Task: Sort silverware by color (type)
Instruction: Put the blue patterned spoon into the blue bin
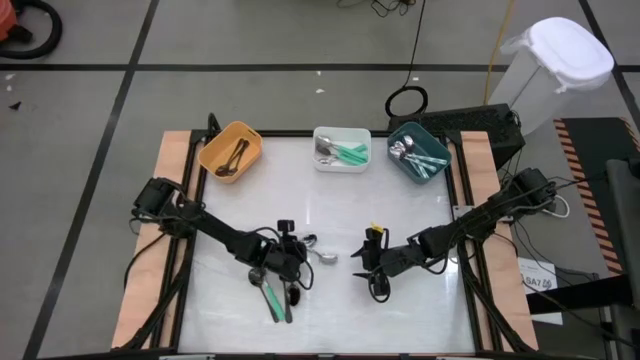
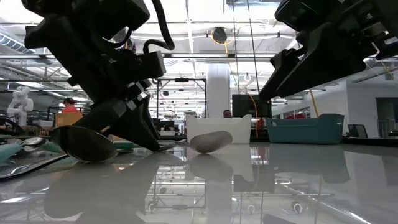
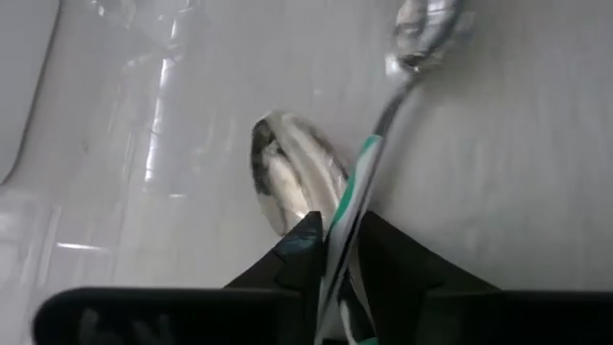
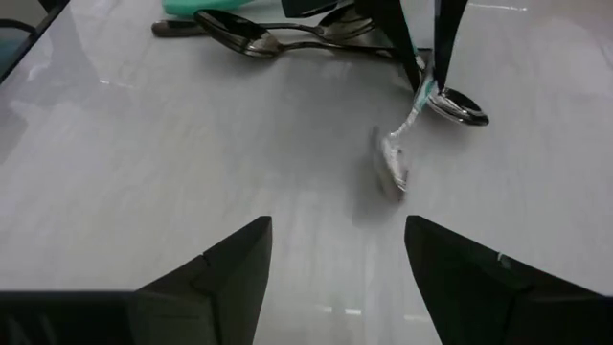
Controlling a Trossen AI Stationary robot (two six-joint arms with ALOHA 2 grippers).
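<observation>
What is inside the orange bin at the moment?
The orange bin holds a few dark-handled spoons lying together; their exact number cannot be told. Whether anything lies under them cannot be seen.

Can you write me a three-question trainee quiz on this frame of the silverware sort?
1. True or false: the right gripper is closed on a spoon.
2. Which bin holds only dark-handled pieces: A) orange bin, B) white bin, C) teal bin?
3. Fill in: the left gripper is closing around the ____ of a mint-green-handled spoon.

Key
1. False; its fingers stand apart over bare table, holding nothing.
2. A.
3. Handle; the handle runs between the fingers, and its bowl lies on the table.
</observation>
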